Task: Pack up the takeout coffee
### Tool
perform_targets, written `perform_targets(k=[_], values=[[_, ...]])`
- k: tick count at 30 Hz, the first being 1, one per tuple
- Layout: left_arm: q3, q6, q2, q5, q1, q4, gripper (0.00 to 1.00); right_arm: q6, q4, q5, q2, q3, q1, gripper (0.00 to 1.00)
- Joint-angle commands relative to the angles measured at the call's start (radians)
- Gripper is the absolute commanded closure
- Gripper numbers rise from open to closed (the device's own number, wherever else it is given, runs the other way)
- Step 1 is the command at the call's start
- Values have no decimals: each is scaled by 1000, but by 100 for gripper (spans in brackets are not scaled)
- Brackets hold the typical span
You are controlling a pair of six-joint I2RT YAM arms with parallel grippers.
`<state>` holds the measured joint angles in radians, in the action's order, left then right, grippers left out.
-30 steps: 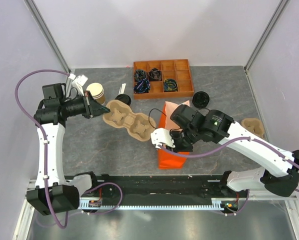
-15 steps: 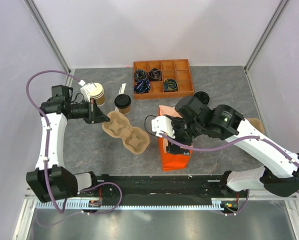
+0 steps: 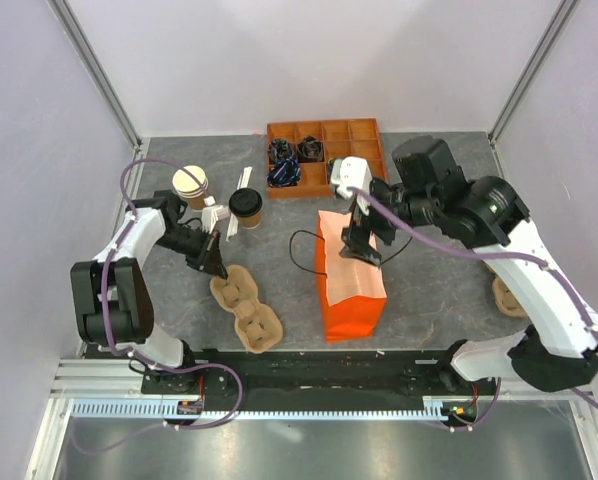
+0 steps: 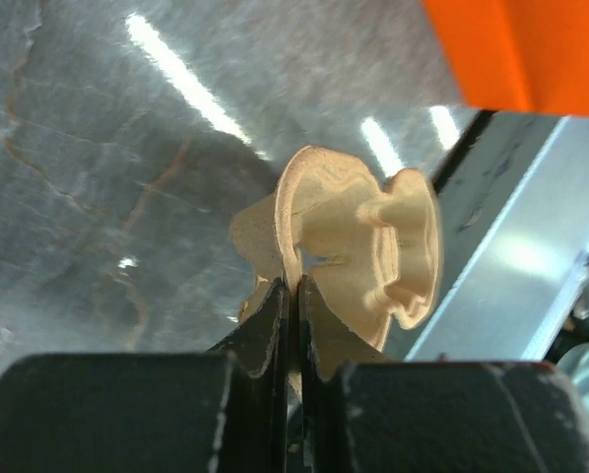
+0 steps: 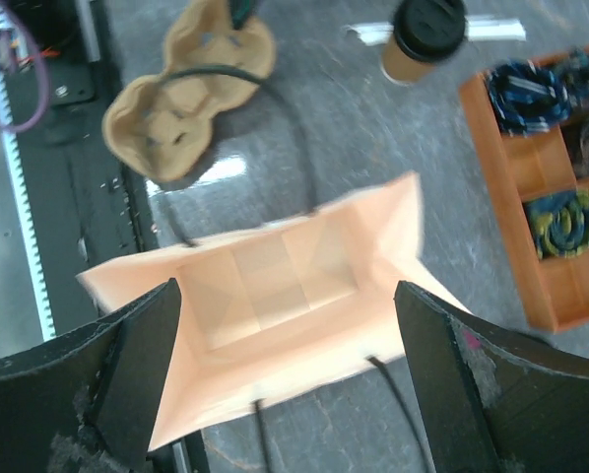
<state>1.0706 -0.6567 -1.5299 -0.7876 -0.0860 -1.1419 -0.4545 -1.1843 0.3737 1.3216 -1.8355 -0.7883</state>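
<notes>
The takeout coffee [image 3: 245, 205], a tan paper cup with a black lid, stands on the table left of centre and appears at the top of the right wrist view [image 5: 423, 34]. My left gripper [image 3: 215, 264] is shut on the rim of a moulded pulp cup carrier [image 3: 245, 312]; the left wrist view shows the thin edge [image 4: 359, 251] pinched between the jaws [image 4: 296, 288]. An orange paper bag [image 3: 351, 278] stands open beside it. My right gripper [image 3: 360, 246] hovers open above the bag's mouth [image 5: 265, 286], holding nothing.
A stack of lidless paper cups [image 3: 191, 185] and white sticks [image 3: 219, 215] lie behind the left gripper. A wooden compartment tray [image 3: 364, 180] with dark bundles sits at the back. Another pulp carrier [image 3: 506, 296] lies at the right edge.
My left arm has swung the carrier toward the near edge, away from the coffee. The right gripper has opened, let go of the bag and risen above it toward the back.
</notes>
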Motion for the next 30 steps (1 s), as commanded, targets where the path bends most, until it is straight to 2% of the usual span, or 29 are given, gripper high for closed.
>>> perform_targets(k=[1, 3, 11, 15, 24, 30], values=[[18, -112, -82, 85, 22, 74, 89, 71, 23, 112, 76, -50, 142, 2], [29, -110, -104, 102, 45, 103, 86, 76, 23, 128, 100, -62, 167, 2], [58, -93, -144, 154, 77, 137, 52, 42, -23, 149, 204, -146, 276, 2], [17, -101, -112, 188, 75, 159, 48, -13, -49, 146, 238, -171, 322, 4], [-26, -103, -95, 188, 74, 189, 47, -197, -143, 117, 363, -263, 325, 11], [-27, -101, -87, 177, 75, 191, 46, -291, -179, 125, 410, -262, 325, 20]])
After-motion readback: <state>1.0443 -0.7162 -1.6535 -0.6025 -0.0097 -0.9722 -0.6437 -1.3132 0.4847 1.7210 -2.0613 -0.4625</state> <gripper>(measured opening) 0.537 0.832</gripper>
